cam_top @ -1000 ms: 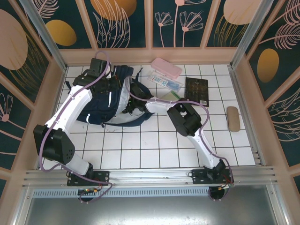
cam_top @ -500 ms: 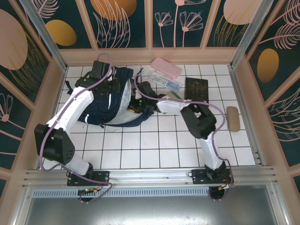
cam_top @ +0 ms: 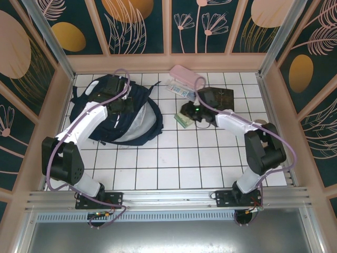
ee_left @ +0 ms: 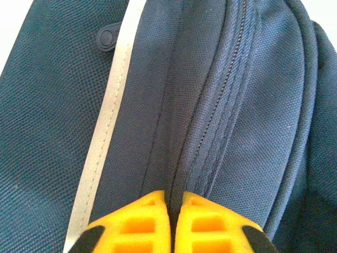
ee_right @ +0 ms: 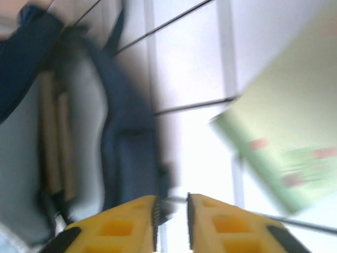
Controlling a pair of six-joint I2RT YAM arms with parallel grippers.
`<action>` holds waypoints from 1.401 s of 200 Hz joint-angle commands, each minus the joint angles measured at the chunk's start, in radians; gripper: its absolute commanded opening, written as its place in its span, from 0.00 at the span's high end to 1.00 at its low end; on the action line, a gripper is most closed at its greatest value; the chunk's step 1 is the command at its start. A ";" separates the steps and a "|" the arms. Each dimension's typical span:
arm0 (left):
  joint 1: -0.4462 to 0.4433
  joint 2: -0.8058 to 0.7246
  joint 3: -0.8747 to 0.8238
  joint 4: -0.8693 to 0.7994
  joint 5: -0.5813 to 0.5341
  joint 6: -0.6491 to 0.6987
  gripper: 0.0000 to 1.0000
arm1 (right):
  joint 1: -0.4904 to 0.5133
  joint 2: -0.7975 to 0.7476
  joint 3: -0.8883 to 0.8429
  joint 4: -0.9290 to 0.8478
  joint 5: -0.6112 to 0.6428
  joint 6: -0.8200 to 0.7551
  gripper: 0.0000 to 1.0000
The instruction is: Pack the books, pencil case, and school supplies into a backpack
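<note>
The navy backpack [cam_top: 134, 124] lies at the left of the tiled table. My left gripper [cam_top: 120, 105] rests on top of it, shut on a fold of its fabric [ee_left: 176, 174] beside the zipper. My right gripper [cam_top: 185, 114] is moving fast above the table near the pale green book [cam_top: 182, 122], its jaws a little apart with nothing between them [ee_right: 171, 203]. In the blurred right wrist view the green book [ee_right: 284, 147] is at the right and the backpack [ee_right: 124, 153] at the left. The dark brown book [cam_top: 221, 98], pink pencil case [cam_top: 185, 74] and clear packet [cam_top: 178, 89] lie behind.
Wooden walls close in the back and sides of the table [cam_top: 174, 168]. A metal rail [cam_top: 168, 197] runs along the near edge. My right arm's elbow [cam_top: 263, 147] stands at the right side. White tiles lie bare between the backpack and the rail.
My right gripper has pulled out of the backpack and swung right to the pale green book. The left gripper shifted slightly with the backpack fabric, and the bag's opening has settled.
</note>
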 commanded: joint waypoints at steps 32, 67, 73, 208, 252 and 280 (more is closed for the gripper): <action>0.013 -0.018 -0.021 0.053 0.099 -0.068 0.51 | -0.261 0.011 0.010 -0.103 0.197 -0.124 0.99; 0.011 -0.064 -0.064 0.113 0.194 -0.141 0.40 | -0.361 0.212 0.155 -0.200 0.213 -0.175 1.00; 0.011 -0.071 -0.072 0.125 0.205 -0.153 0.40 | -0.369 0.240 0.177 -0.213 0.214 -0.184 1.00; -0.076 -0.029 -0.143 0.293 0.277 -0.270 0.39 | -0.188 0.018 -0.280 -0.227 0.181 -0.046 1.00; -0.203 0.071 -0.136 0.366 0.301 -0.329 0.41 | -0.045 -0.156 -0.457 -0.221 0.179 0.092 1.00; -0.293 0.128 -0.141 0.421 0.311 -0.372 0.41 | -0.040 -0.305 -0.479 -0.231 0.158 0.134 1.00</action>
